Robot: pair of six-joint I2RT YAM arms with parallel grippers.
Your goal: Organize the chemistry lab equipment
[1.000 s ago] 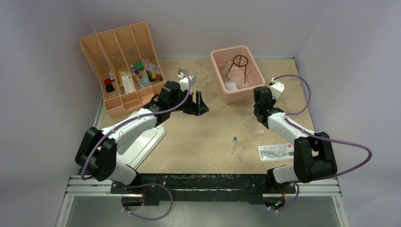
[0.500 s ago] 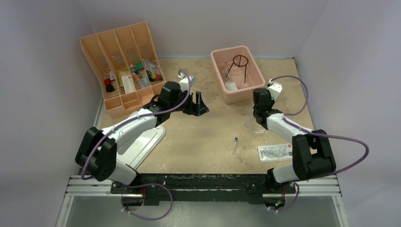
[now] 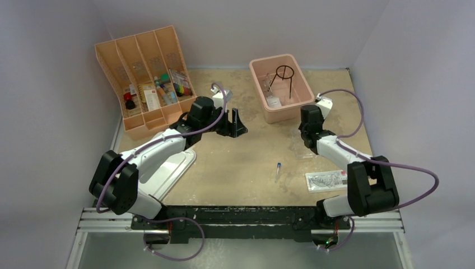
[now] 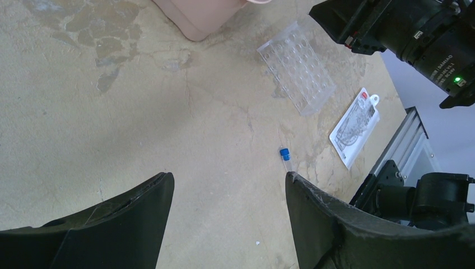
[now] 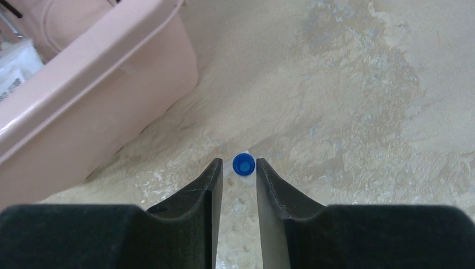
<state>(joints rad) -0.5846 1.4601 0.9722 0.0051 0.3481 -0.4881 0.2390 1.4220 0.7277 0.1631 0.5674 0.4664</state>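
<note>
Where my right gripper [image 5: 239, 163] hangs just beside the pink tub [image 5: 101, 84] wall, open table lies to the right. Its jaws are narrowly parted, with the blue bulb [image 5: 243, 165] in view between their tips. That wrist has turned slightly tubward since a second ago. My left gripper [image 4: 228, 178] is spread wide, with the clear well rack [image 4: 297, 68] and blue-tipped dropper [image 4: 285, 156] ahead

- Orange divided tray [image 3: 106, 67]: well left of L claw [image 3: 240, 120], 4 long slots.
- Pink tub [image 5: 84, 95]: just ahead-left of R claw [image 5: 239, 168], near, not touching.
- Table [image 3: 241, 162]: tan, blotchy top under both claws.
- White flat board [image 3: 176, 165]: behind L claw, toward table's front edge; maybe a lid or mat, can't tell.
- Metal rail [image 3: 381, 223]: along near edge, well behind both claws.
</note>
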